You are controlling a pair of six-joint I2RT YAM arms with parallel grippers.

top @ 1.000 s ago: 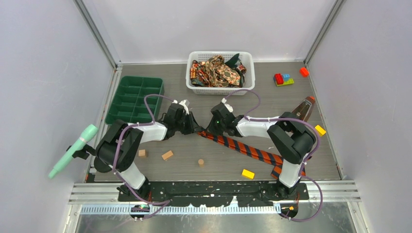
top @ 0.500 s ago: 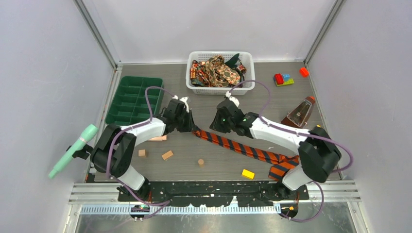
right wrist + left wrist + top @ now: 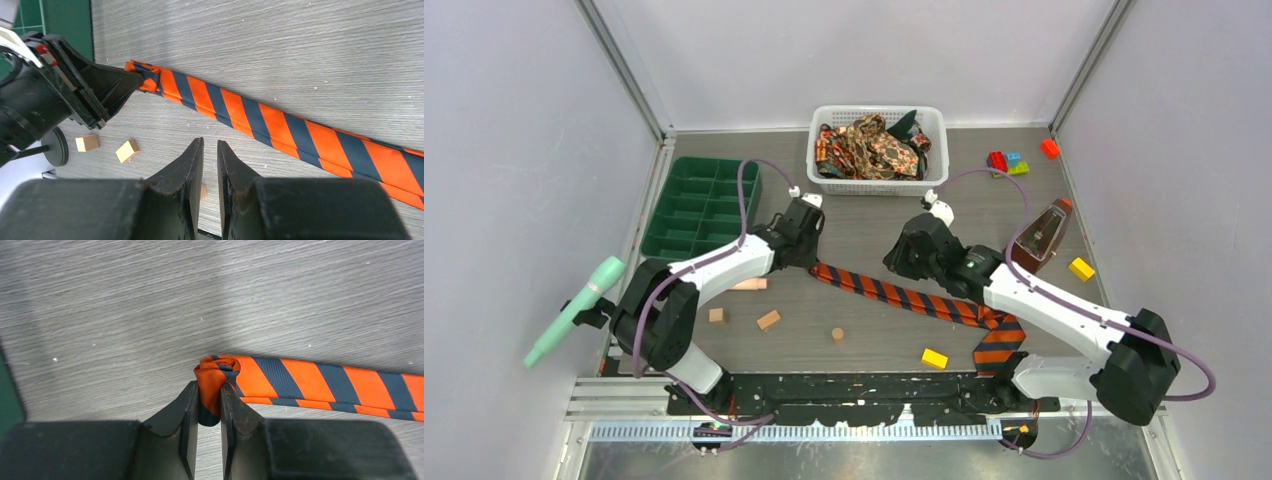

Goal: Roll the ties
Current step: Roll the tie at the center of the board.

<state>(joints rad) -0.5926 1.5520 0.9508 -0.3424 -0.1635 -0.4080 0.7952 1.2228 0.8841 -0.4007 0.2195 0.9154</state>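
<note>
An orange-and-dark striped tie (image 3: 904, 295) lies diagonally across the table, its wide end near the right arm's base. My left gripper (image 3: 809, 262) is shut on the tie's small rolled narrow end (image 3: 212, 377), which is pinched between the fingertips of that gripper (image 3: 209, 390). My right gripper (image 3: 902, 262) hovers beside the tie's middle (image 3: 260, 117) and clear of it. In the right wrist view, the gripper (image 3: 210, 145) has its jaws a narrow gap apart with nothing between them. More ties (image 3: 869, 148), paisley and dark green, sit piled in the white basket (image 3: 934, 120).
A green compartment tray (image 3: 699, 205) stands at the left and a metronome (image 3: 1042, 232) at the right. Wooden blocks (image 3: 769, 320), a small wooden cylinder (image 3: 837, 335) and yellow blocks (image 3: 935, 358) lie near the front. Coloured bricks (image 3: 1007, 162) sit at the back right.
My right gripper has let go of the tie near its rolled end, opened a little and drawn back to the right. The left gripper kept its grip and shifted slightly to the left.
</note>
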